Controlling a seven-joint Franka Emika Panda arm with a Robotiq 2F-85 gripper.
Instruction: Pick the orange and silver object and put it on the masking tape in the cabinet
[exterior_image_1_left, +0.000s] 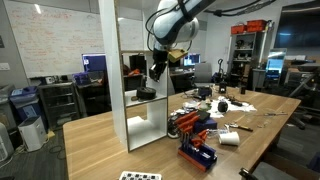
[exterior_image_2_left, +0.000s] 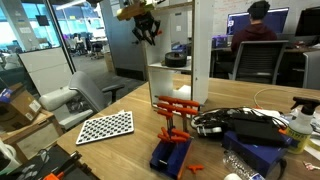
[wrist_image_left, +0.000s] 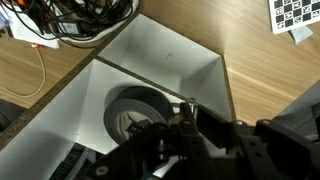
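Claw (exterior_image_2_left: 147, 34): yours hangs at the cabinet (exterior_image_1_left: 124, 100) front, just above the tape; you cannot tell whether it is clenched or released.
Masking tape (wrist_image_left: 130, 116): flat on a white shelf, under your claw.
Orange and silver object: too unclear to place.
Cabinet: upright on the bench (exterior_image_1_left: 92, 138).

- lit evenly from overhead, soft shadows only on the table (exterior_image_1_left: 100, 135).
- small and coarse in both exterior views, fine detail lost.
- nearly washed out on the white cabinet (wrist_image_left: 170, 70) walls in the wrist view.
- dark and blurred there across the close gripper (wrist_image_left: 187, 118).
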